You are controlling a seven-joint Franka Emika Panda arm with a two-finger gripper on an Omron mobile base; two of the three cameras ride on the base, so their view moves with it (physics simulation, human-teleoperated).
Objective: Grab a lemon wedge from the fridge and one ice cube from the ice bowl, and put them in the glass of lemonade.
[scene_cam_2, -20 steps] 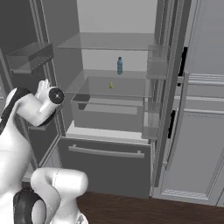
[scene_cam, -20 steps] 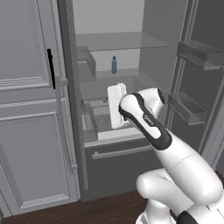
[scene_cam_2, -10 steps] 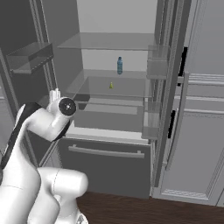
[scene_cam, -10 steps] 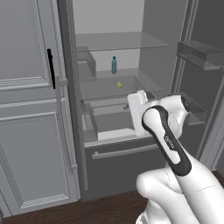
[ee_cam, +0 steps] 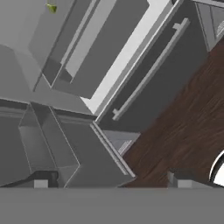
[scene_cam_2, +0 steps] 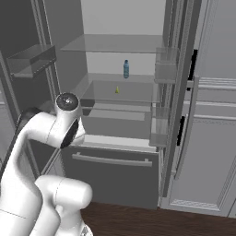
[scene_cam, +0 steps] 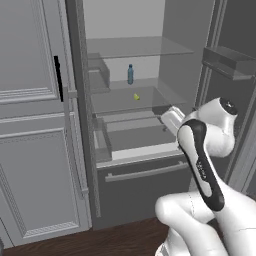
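Observation:
The fridge (scene_cam: 140, 182) stands with both doors open. On its middle glass shelf lies the lemon wedge (scene_cam: 136, 97) (scene_cam_2: 117, 90), small and yellow-green; in the hand view the lemon wedge (ee_cam: 52, 8) sits at the top left. My gripper (ee_cam: 110, 181) is open, its two dark fingertips wide apart with nothing between them, and it looks down at the bottom drawer's bar handle (ee_cam: 148, 74). My white hand (scene_cam: 172, 119) hangs in front of the drawer, right of and below the wedge, not touching it. The ice bowl and the glass of lemonade are out of view.
A blue bottle (scene_cam: 130, 74) (scene_cam_2: 126, 69) stands at the back of the shelf behind the wedge. Door bins (scene_cam: 230, 62) (scene_cam_2: 163, 73) jut out on either side. Grey panelled cabinets (scene_cam: 35, 150) (scene_cam_2: 212, 138) flank the fridge. Dark wood floor (ee_cam: 188, 131) lies below.
My arm has swung right and lower in the left base view, away from the shelf front, uncovering the lemon wedge. The gripper has stayed open.

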